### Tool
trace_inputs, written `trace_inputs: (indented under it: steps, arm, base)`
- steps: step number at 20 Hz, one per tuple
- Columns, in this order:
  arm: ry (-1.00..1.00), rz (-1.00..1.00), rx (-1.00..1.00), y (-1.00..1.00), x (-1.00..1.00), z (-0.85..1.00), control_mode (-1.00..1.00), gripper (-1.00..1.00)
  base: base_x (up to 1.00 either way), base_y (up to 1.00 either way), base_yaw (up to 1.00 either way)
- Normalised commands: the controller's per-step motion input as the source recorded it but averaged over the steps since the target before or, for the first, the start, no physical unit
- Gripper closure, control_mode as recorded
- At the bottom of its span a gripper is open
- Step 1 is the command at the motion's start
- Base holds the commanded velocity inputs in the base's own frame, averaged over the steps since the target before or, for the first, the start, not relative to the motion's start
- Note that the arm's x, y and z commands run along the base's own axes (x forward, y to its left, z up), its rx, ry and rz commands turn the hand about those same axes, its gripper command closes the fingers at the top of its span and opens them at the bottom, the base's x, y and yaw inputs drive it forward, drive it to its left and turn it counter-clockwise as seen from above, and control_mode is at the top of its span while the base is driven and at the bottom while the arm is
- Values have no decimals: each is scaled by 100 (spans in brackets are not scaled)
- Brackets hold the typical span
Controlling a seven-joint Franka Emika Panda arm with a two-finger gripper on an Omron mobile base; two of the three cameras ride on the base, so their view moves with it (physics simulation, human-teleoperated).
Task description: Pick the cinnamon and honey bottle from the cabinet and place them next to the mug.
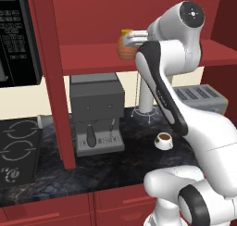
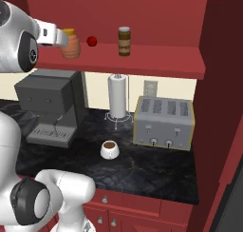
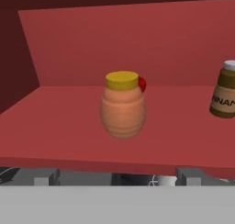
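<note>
Cabinet (image 2: 142, 62) spans wall above desk (image 2: 142, 164), shelf board level. Toaster (image 2: 163, 122) on desk at 3 o'clock of mug (image 2: 109, 150). Honey bottle (image 3: 123, 106) upright on shelf, dead centre in hand view. Cinnamon (image 2: 124, 41) upright at its 3 o'clock, well apart. Hand (image 2: 60, 37) level with bottle; finger spread cannot be told.

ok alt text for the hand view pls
An orange ribbed honey bottle with a yellow lid stands upright mid-shelf in the dark-red cabinet, a small red ball peeking out behind it. The brown cinnamon jar stands at the right edge.
</note>
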Motion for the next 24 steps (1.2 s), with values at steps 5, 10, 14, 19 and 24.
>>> trace_inputs:
  steps: [5,10,14,19,24]
  arm:
    - [2,3,0,0,6,14,-100,-100]
    - [3,14,0,0,2,0,-100,-100]
    - [1,18,0,-5,11,0,-100,-100]
    - [0,4,0,-17,20,0,-100,-100]
    - [0,0,0,-19,30,0,-100,-100]
  base:
    - [0,0,0]
    - [0,0,0]
    - [0,0,0]
    - [0,0,0]
    - [0,0,0]
